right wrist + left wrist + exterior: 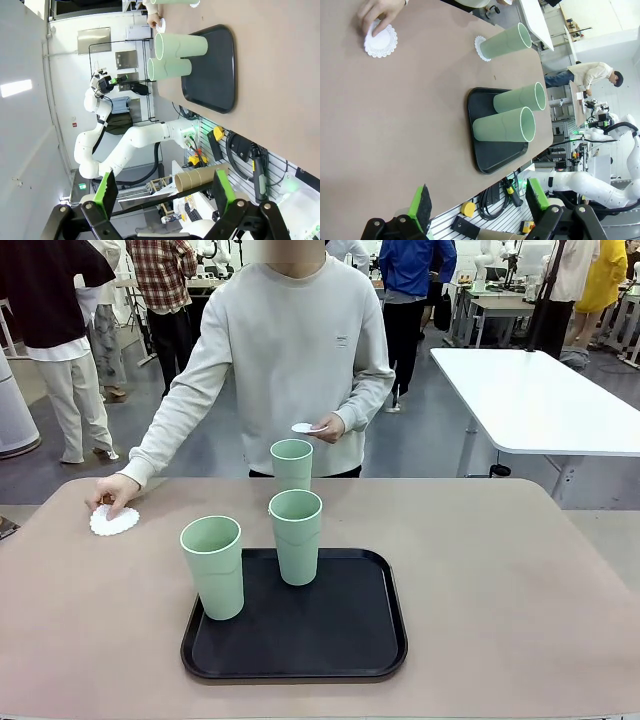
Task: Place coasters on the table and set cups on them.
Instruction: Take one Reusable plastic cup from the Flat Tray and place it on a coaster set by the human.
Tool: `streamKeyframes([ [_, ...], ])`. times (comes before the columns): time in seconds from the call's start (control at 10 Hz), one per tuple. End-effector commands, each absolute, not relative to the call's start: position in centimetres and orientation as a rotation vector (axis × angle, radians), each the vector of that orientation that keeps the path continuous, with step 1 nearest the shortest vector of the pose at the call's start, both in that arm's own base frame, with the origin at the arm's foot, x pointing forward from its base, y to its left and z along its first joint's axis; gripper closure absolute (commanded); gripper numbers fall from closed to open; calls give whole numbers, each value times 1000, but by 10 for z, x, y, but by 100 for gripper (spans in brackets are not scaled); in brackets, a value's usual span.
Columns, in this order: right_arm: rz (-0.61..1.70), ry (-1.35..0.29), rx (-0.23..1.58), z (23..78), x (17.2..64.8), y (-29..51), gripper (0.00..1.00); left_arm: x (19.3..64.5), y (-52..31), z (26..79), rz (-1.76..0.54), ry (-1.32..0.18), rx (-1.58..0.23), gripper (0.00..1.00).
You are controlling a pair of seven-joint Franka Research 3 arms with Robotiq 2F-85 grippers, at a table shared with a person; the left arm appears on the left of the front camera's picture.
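the person's hand (113,494) presses the far-left coaster (118,524) flat on the tabletop (500,570), while the person's other hand (330,426) holds a spare coaster (303,427) up off the surface. at the far middle the far cup (291,464) stands upright; the left wrist view shows a third coaster (481,48) under it. two more cups stand upright on the black tray (340,630): the left cup (213,566) by the tray's left edge and the middle cup (296,536) farther in. the robot's left hand (480,200) and the robot's right hand (165,187) each hang near the tabletop's near edge, fingers spread wide with nothing between them.

the step in hand looks like seating the far-left coaster. to follow it well, let the person's fingers clear the paper first. then take the left cup around its wall below the ridge, lift it straight above the tray's lip, and lower it centred. thin paper will likely slide if the base drags.
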State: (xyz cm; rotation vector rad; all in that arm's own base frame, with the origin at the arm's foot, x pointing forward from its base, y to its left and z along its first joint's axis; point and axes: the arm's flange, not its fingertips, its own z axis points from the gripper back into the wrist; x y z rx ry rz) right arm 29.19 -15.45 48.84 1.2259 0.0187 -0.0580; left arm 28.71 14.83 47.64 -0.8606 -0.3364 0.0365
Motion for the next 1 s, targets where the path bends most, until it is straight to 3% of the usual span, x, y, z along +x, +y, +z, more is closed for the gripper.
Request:
streamKeyframes([
  [0.0, -56, 20, 1239, 489, 292, -155, 0, 289, 147, 476, 40, -348, -873, 0],
  [0.9, -56, 20, 1239, 489, 292, -155, 0, 289, 147, 476, 40, -348, -873, 0],
])
